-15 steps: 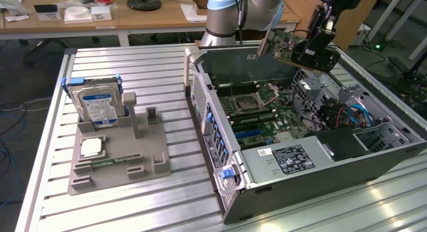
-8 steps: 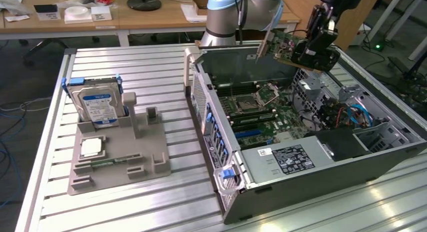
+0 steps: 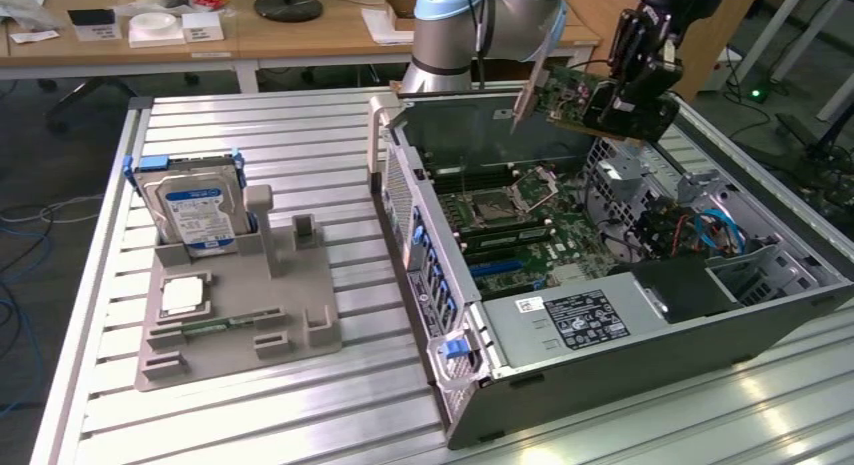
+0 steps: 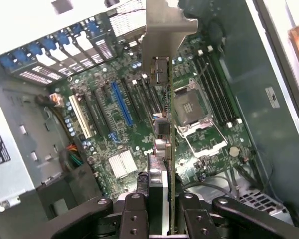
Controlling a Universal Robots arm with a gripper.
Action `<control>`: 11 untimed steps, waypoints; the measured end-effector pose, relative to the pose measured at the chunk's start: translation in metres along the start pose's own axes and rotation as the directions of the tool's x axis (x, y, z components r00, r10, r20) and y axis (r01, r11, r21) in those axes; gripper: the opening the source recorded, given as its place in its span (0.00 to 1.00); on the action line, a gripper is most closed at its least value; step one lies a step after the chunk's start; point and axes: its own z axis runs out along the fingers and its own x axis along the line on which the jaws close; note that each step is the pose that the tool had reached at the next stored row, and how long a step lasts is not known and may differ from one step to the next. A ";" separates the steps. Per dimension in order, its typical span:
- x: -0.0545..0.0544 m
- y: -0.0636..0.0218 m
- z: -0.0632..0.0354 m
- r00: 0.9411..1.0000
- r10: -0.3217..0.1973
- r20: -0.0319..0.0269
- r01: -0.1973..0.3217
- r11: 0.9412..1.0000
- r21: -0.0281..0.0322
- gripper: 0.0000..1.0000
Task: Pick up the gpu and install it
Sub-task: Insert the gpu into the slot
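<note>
One gpu [image 3: 577, 90] is hanging over the motherboard [image 3: 534, 240], gripper [image 3: 627, 110] clenching it: placing step is running, likely calling for its edge squared above the blue slot [image 4: 122, 103].

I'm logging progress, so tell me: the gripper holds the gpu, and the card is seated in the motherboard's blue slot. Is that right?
Not quite. The gripper does hold the gpu, but the card is not seated in the blue slot: it hangs above the open computer case, clear of the motherboard. The exterior view shows it.
</note>
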 end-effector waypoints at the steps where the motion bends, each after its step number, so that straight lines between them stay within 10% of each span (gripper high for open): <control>1: 0.000 0.0000 0.0000 1.000 -0.014 -0.001 0.014 1.000 0.000 0.28; 11: 0.000 -0.0001 0.0000 0.990 -0.143 -0.007 0.143 0.990 0.001 0.28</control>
